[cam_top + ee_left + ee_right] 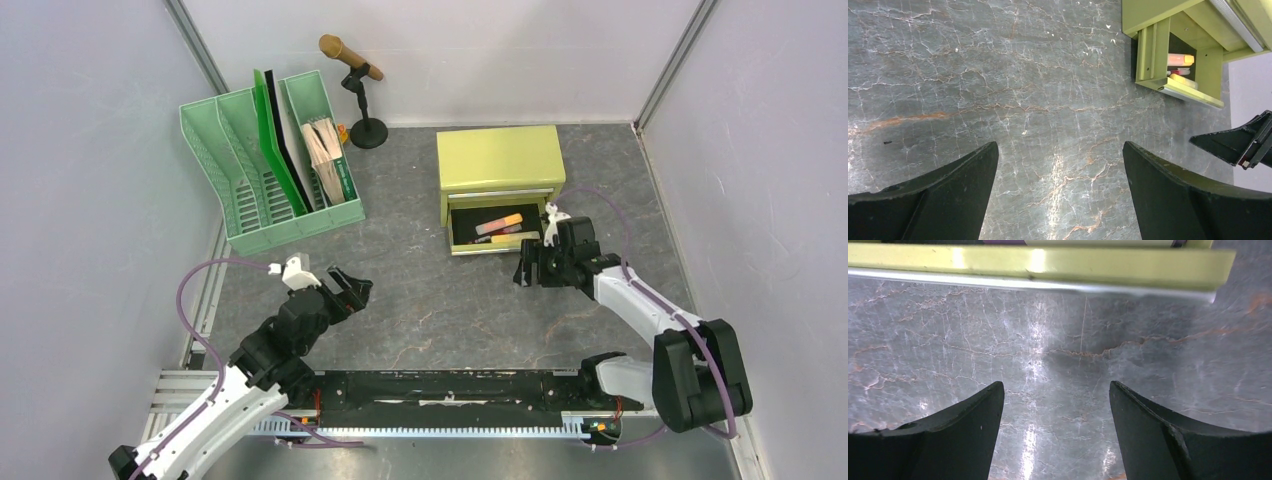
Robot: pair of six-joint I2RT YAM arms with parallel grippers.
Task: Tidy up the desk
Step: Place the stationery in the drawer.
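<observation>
Now, your left gripper [1060, 150] hangs open over the flat desk [420, 305]; your right gripper [1057, 387], open and empty, faces the drawer [1048, 262] front.

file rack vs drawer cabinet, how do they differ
The file rack is mint green and slotted; the cabinet is yellow-green and solid. The rack holds folders upright; the cabinet's open drawer holds markers lying flat. Both stand on the desk.

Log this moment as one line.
left hand: open, empty, over desk | right hand: open, empty, facing drawer | drawer: open, markers inside
</observation>
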